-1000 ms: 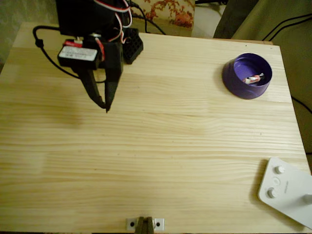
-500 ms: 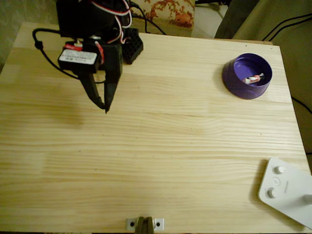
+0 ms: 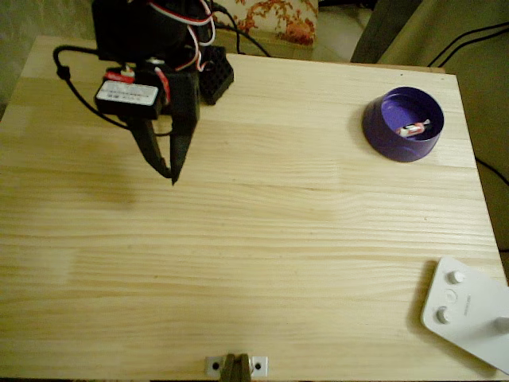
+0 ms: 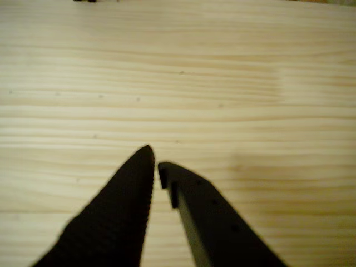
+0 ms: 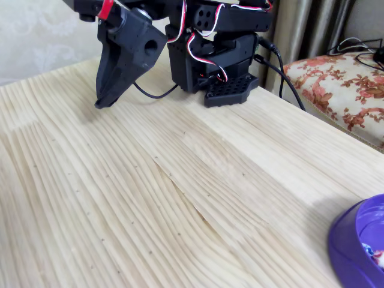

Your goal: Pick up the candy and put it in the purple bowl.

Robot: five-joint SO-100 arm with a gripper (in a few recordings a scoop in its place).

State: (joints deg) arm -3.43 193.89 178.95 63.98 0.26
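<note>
- The candy (image 3: 413,127) lies inside the purple bowl (image 3: 390,139), on the bowl's floor, a little toward the side nearest the table's right edge in the overhead view.
- In the fixed view a speck of the candy (image 5: 378,258) peeks over the bowl's rim at the frame's lower right corner.
- The purple bowl stands on the wooden table (image 3: 278,255) near its far right corner, as the overhead view shows it, just inside the right edge.
- My pincer (image 3: 171,173) hangs over the opposite side of the table, near the far left corner, well apart from the bowl.
- My two dark fingers point down at bare wood; in the wrist view the tips (image 4: 149,158) sit nearly together with a thin slit between them and nothing in it, so my pincer is clenched and empty.
- In the fixed view my pincer (image 5: 103,103) hovers close above the boards, its tip near the wood.
- My black base (image 3: 215,76) sits at the far edge of the table, behind my pincer, with a black cable (image 3: 75,87) looping toward the left edge.
- A white device with round knobs (image 3: 465,310) lies at the near right corner, overhanging the right edge.
- A small metal bracket (image 3: 235,366) sits at the middle of the near edge.
</note>
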